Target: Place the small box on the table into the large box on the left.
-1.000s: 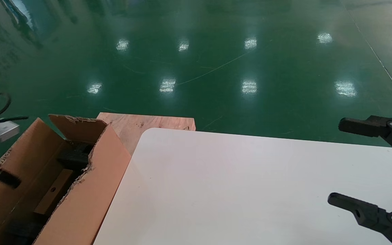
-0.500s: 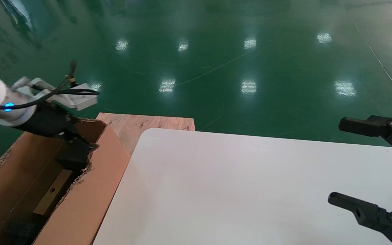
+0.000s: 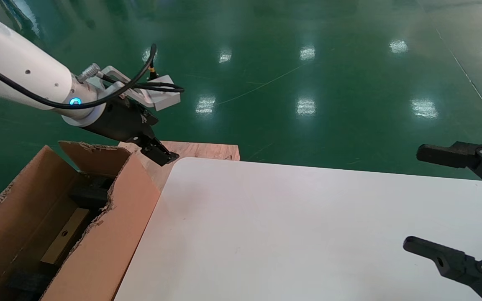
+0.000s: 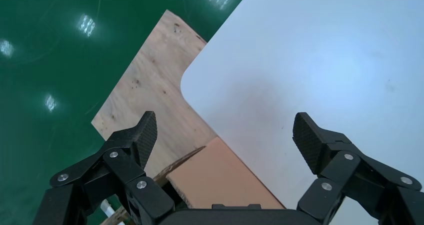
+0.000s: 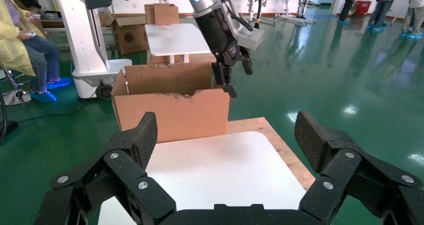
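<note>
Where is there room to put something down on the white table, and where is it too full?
The table shows bare white from its rounded corner by the wooden board across to the open right gripper at its right edge. The open left gripper hangs over that corner. The large box is crowded: black foam and a small box lie inside.

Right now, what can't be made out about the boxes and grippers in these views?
- Small box: mostly hidden by the large box walls, head view.
- Large box: cut off by the frame edge, head view.
- Left gripper: spread unclear in head view; open in wrist view.
- Right gripper: cut off, open.
</note>
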Controlling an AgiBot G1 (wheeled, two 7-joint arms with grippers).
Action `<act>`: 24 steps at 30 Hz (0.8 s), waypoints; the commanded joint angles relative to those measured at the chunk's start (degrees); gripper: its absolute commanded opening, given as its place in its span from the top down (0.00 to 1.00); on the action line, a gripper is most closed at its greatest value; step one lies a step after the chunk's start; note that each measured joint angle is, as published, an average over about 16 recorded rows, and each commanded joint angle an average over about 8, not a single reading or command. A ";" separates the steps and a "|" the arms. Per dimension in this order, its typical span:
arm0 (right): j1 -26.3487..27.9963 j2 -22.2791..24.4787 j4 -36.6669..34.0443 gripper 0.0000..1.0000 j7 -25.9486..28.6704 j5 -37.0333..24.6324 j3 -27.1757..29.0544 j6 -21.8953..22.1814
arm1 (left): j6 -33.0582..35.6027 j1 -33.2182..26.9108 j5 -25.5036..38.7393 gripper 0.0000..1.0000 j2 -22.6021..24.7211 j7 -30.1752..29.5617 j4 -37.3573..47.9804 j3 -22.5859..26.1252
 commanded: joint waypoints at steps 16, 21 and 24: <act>0.00 0.00 -0.01 0.00 0.00 0.01 -0.01 0.01 | 6.03 15.99 -8.80 0.00 -0.94 11.94 0.74 -21.84; 0.00 0.00 -0.01 0.00 0.00 0.01 -0.01 0.01 | 8.56 22.44 -12.30 0.00 -1.43 16.78 1.04 -30.61; 0.00 0.00 -0.01 0.00 0.00 0.01 -0.01 0.01 | 10.10 26.36 -14.43 0.00 -1.73 19.73 1.23 -35.96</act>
